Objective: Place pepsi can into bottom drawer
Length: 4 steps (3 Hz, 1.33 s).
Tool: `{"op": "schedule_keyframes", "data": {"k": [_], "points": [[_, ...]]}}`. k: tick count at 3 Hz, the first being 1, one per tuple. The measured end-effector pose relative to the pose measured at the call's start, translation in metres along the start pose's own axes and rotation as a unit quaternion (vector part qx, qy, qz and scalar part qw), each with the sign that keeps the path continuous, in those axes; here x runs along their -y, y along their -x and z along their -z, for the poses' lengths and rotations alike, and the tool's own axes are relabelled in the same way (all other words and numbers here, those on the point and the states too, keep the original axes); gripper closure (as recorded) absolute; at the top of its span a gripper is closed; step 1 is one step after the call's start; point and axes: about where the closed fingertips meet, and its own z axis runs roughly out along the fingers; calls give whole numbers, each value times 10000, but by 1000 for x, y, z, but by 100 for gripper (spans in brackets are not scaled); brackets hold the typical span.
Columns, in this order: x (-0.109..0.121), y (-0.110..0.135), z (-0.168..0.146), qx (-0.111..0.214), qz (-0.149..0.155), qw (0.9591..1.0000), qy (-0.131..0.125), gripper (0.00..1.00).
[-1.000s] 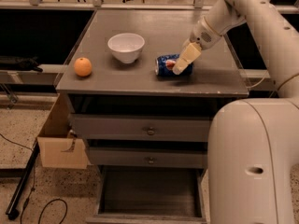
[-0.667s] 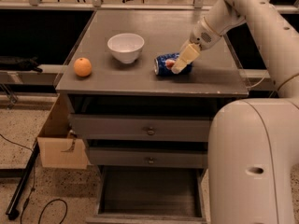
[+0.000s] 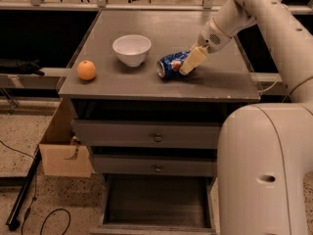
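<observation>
The pepsi can (image 3: 169,65) is a blue can lying on its side on the grey cabinet top, right of the white bowl. My gripper (image 3: 189,62) reaches down from the upper right and is closing on the can's right end, with one cream finger (image 3: 191,59) across its front. The can is at the level of the cabinet top. The bottom drawer (image 3: 157,222) is pulled open at the foot of the cabinet, a dark grey tray with nothing in it.
A white bowl (image 3: 131,49) and an orange (image 3: 86,70) sit on the cabinet top (image 3: 220,82) to the left of the can. Two shut upper drawers with round knobs (image 3: 157,137) lie below. A cardboard box (image 3: 63,155) stands left of the cabinet; my white base (image 3: 266,175) fills the right.
My gripper and the can have shifted together slightly to the left. Bowl, orange and drawers have not moved.
</observation>
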Motion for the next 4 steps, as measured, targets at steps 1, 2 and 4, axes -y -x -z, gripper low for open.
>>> {"op": "schedule_keyframes", "data": {"k": [1, 2, 4], "points": [[0, 0, 0, 0, 0, 10000, 0, 100], [0, 0, 0, 0, 0, 10000, 0, 100], [-10, -14, 25, 78, -478, 9986, -221, 100]]}}
